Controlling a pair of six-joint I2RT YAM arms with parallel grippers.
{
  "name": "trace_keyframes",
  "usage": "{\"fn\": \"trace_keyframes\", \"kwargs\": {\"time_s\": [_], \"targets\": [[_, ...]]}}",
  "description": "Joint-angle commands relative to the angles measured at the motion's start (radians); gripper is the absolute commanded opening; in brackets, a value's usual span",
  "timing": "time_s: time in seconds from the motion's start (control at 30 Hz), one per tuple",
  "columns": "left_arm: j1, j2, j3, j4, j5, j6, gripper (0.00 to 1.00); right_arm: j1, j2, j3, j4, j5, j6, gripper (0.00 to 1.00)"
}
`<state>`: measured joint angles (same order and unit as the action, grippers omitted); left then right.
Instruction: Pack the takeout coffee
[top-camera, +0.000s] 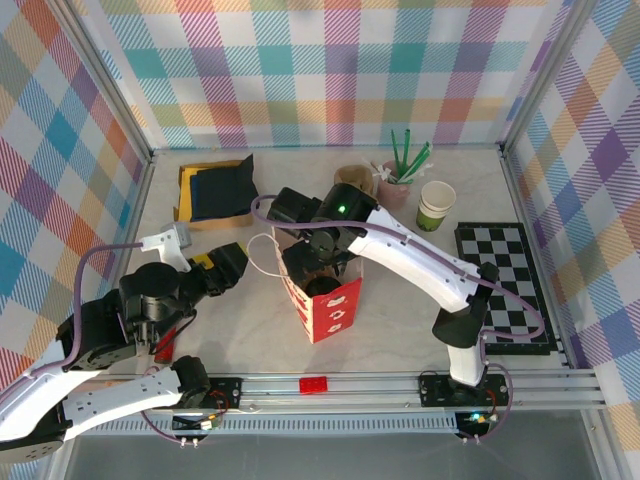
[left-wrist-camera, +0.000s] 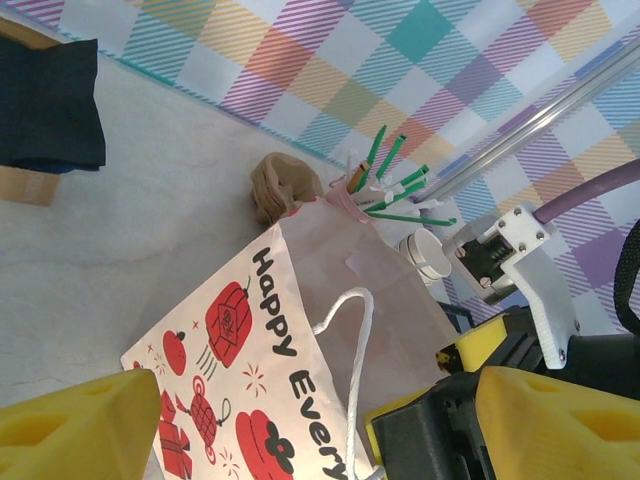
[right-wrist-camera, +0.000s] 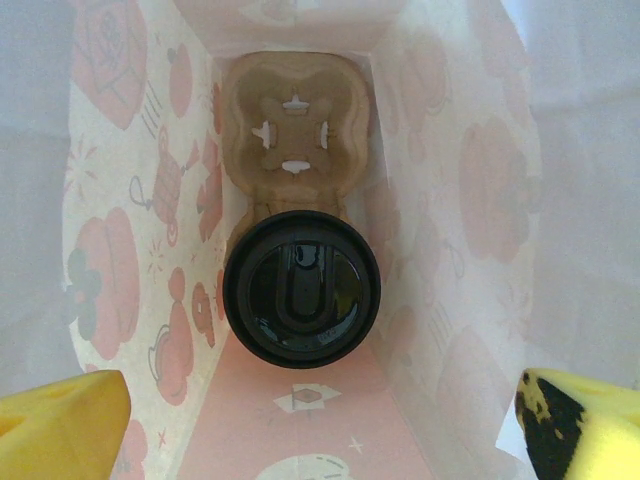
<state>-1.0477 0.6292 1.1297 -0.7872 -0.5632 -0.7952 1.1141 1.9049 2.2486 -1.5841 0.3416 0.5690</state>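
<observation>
Currently we list: takeout coffee (right-wrist-camera: 301, 286), lid up, seated in the cardboard carrier (right-wrist-camera: 292, 130) on the floor of the paper bag (right-wrist-camera: 130, 200), likely so it rides upright. Right gripper (right-wrist-camera: 320, 425) above the bag's mouth, fingers spread wide, empty. Left gripper (left-wrist-camera: 320, 428) beside the bag, likewise spread, empty.

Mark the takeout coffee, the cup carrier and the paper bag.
takeout coffee (right-wrist-camera: 301, 287): right wrist view, centre of the black lid.
cup carrier (right-wrist-camera: 293, 133): right wrist view, middle of the empty slot.
paper bag (top-camera: 335, 305): top view, red printed side.

Pale table (top-camera: 250, 340) with printed paper bag (top-camera: 330, 305), checkered mat (top-camera: 505, 280), straw cup (top-camera: 398, 187), paper cup (top-camera: 436, 207), yellow box (top-camera: 205, 192)
</observation>
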Motion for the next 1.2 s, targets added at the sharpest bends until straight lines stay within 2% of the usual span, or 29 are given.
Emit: {"fn": "trace_keyframes", "kwargs": {"time_s": [0.0, 0.63, 1.17], "targets": [[-0.006, 0.004, 0.028, -0.014, -0.02, 0.023, 0.83, 0.01, -0.037, 0.043, -0.038, 0.025, 0.011, 0.99], [-0.006, 0.017, 0.124, -0.052, -0.055, 0.113, 0.86, 0.018, -0.046, 0.128, -0.057, 0.038, -0.001, 0.99], [-0.006, 0.049, 0.189, -0.091, -0.073, 0.166, 0.9, 0.027, -0.1, 0.133, -0.037, 0.04, -0.016, 0.99]]}}
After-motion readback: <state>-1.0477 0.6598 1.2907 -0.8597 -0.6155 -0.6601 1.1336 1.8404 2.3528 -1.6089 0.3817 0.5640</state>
